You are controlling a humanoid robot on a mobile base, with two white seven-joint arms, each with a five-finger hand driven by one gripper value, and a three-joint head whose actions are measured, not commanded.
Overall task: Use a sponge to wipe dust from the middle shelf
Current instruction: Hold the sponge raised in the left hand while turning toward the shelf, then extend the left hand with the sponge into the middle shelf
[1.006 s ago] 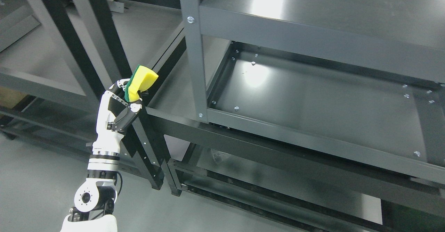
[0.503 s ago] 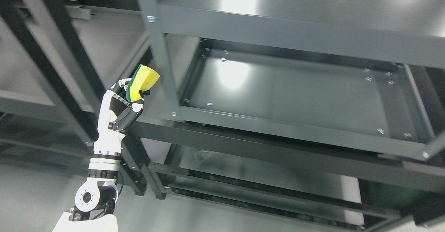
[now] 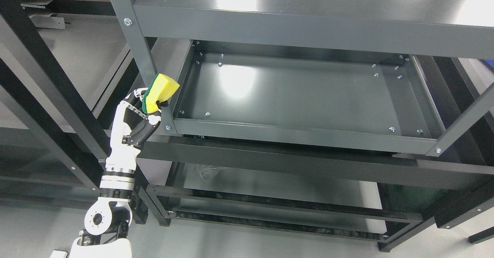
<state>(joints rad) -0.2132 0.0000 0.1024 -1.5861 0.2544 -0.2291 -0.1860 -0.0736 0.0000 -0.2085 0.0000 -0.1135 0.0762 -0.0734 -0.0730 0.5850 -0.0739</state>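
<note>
A yellow sponge (image 3: 161,92) with a green scouring side is held up in my left hand (image 3: 148,105), whose fingers are shut on its lower end. The hand stands just outside the front left corner of the middle shelf (image 3: 293,132), a dark grey metal tray with a raised rim and bare bolted floor. The sponge sits level with the rim, beside the front left post (image 3: 133,38), and does not touch the shelf floor. My right arm does not show.
The top shelf (image 3: 308,22) overhangs the middle one closely. A lower shelf (image 3: 278,184) lies beneath, with a crumpled clear plastic scrap (image 3: 206,170) on it. Black frame beams (image 3: 42,92) of another rack stand at the left. Grey floor lies below.
The camera has swung, so the whole rack has shifted left in the picture and shows square-on. My left hand keeps its pose, with the sponge now near the shelf's front left corner.
</note>
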